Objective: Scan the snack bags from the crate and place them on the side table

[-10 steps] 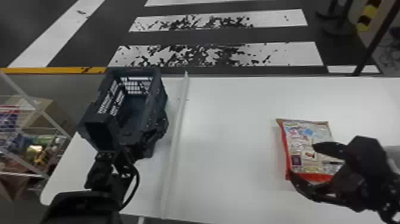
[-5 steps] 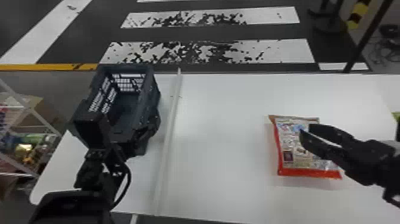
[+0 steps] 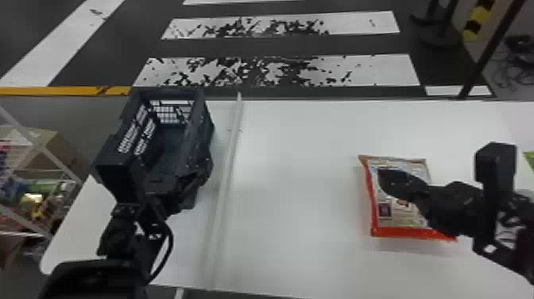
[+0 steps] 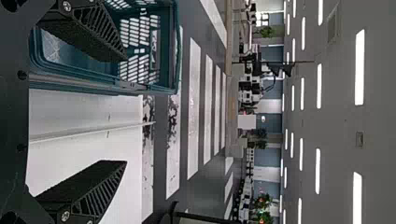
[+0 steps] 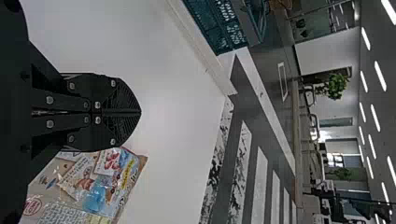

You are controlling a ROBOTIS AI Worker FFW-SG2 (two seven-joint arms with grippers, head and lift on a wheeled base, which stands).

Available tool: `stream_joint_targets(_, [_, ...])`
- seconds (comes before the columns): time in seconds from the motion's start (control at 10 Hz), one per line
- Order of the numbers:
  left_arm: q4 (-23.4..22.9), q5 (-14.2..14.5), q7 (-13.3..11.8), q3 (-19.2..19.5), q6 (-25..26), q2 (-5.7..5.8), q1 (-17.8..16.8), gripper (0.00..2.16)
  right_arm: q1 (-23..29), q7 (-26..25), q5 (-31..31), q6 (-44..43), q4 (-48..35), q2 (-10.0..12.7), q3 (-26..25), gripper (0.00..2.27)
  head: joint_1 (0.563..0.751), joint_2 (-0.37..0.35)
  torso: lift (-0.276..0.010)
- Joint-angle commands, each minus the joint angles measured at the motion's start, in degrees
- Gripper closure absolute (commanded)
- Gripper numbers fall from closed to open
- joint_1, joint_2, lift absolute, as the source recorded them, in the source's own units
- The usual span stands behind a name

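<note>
The dark crate [image 3: 169, 153] stands at the table's left side, its dark floor partly visible. At its near right corner is my left gripper [image 3: 196, 175]. In the left wrist view the left gripper [image 4: 124, 111] is open, one finger over the teal crate [image 4: 154, 46], the other beyond its wall, nothing between them. A red-edged snack bag [image 3: 383, 214] lies flat on the table at right. Above it is my right gripper [image 3: 383, 181], shut with nothing held. In the right wrist view the right gripper [image 5: 140, 112] is beside the colourful bag [image 5: 95, 179].
A pale raised strip [image 3: 228, 159] runs along the white table [image 3: 294, 179], between crate and bag. At the right edge a green item [image 3: 529, 159] is partly visible. A wire rack [image 3: 43, 175] with goods stands left of the table. A dark pole [image 3: 492, 47] rises beyond the table at right.
My right gripper's spread fingers have come together, and its wrist has turned above the bag. The head view has shifted slightly. The bag and crate have kept their places on the table.
</note>
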Motion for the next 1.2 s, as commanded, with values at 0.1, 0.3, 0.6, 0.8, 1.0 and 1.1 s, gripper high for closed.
stream_joint_targets(0.1, [0.0, -0.1, 0.0, 0.0, 0.2, -0.32, 0.1, 0.10, -4.3, 0.0, 4.3, -0.1, 5.3, -0.1, 4.4, 2.25, 0.695, 0.143, -0.094])
stream_joint_targets(0.3, [0.0, -0.1, 0.0, 0.0, 0.4, -0.32, 0.0, 0.10, -6.6, 0.0, 7.0, -0.1, 8.7, -0.1, 6.8, 2.25, 0.695, 0.157, -0.094])
stream_joint_targets(0.6, [0.2, -0.1, 0.0, 0.2, 0.4, -0.32, -0.1, 0.10, -8.9, 0.0, 9.8, -0.6, 12.9, -0.6, 9.4, 2.25, 0.695, 0.167, -0.094])
stream_joint_targets(0.8, [0.4, -0.1, 0.0, 0.3, 0.5, -0.32, -0.2, 0.10, -9.2, 0.0, 11.3, -0.6, 13.5, -0.7, 9.4, 2.25, 0.695, 0.167, -0.094])
stream_joint_targets(1.0, [0.5, -0.1, 0.0, 0.3, 0.7, -0.32, -0.4, 0.10, -9.2, 0.0, 11.4, -0.6, 13.7, -1.5, 9.4, 2.25, 0.695, 0.161, -0.094])
stream_joint_targets(1.1, [0.6, -0.1, 0.0, 0.3, 0.9, -0.32, -0.4, 0.10, -9.2, 0.0, 11.4, -0.6, 13.9, -1.9, 9.2, 2.25, 0.695, 0.156, -0.094])
